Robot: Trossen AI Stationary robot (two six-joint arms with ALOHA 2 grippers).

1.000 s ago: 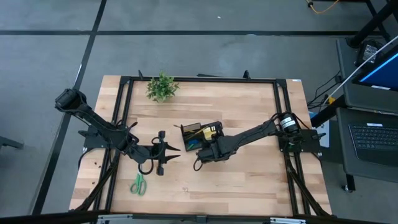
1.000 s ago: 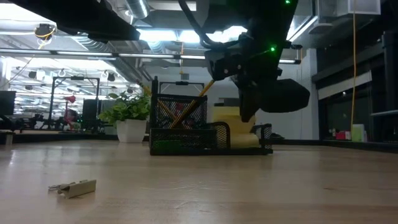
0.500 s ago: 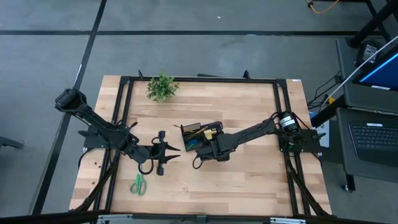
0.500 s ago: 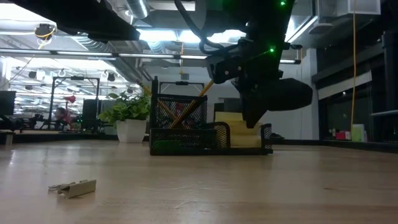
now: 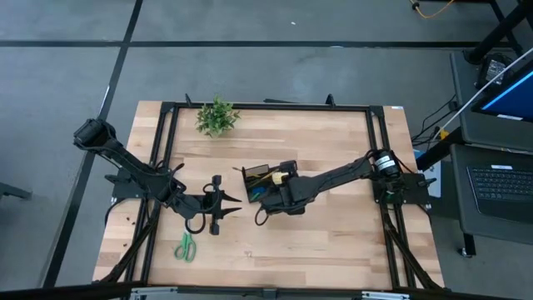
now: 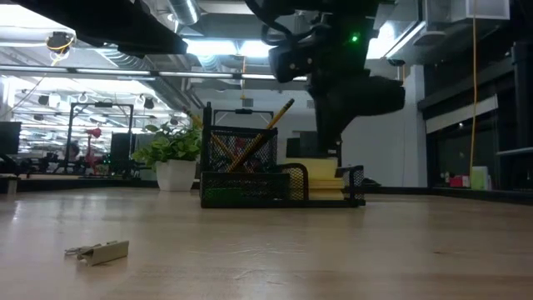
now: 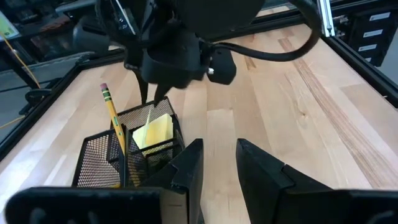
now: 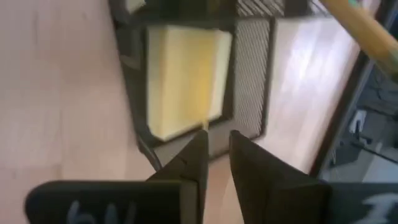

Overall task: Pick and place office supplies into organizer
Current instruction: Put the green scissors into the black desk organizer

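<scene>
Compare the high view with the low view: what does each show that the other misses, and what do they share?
Only the high view shows the green-handled scissors lying near the front edge, and the whole table.

Only the low view shows the room behind.

Both show the organizer with its pencils and sticky-note pad, the plant, the left gripper and the right gripper above the organizer.
</scene>
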